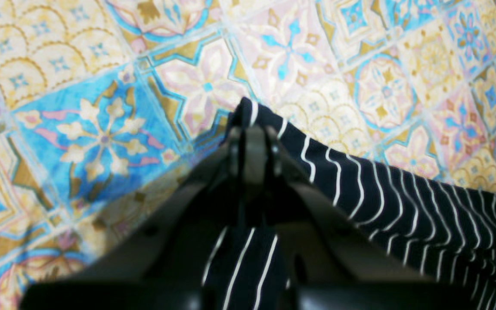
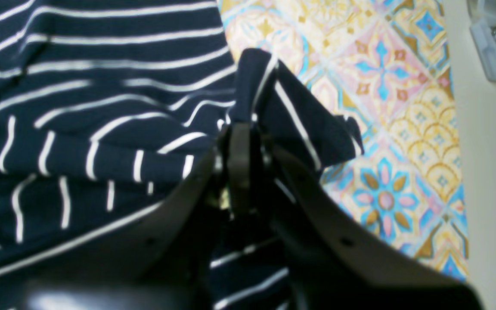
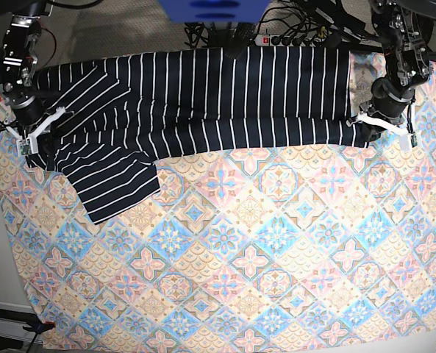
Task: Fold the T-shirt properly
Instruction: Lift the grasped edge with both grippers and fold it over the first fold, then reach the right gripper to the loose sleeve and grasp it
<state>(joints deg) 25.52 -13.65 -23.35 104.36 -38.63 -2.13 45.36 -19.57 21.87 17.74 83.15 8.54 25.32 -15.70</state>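
in your left wrist view, the left gripper [image 1: 253, 142] is clenched on a corner of the t-shirt [image 1: 403, 198] above the patterned cloth [image 1: 101, 129]. in your right wrist view, the right gripper [image 2: 241, 150] pinches a bunched shirt edge. in the base view, the t-shirt [image 3: 203, 95] stretches across the cloth's far side between both arms.

Soft matt striped T-shirt [image 3: 203, 95] fabric on smooth printed cloth [image 3: 262, 250]
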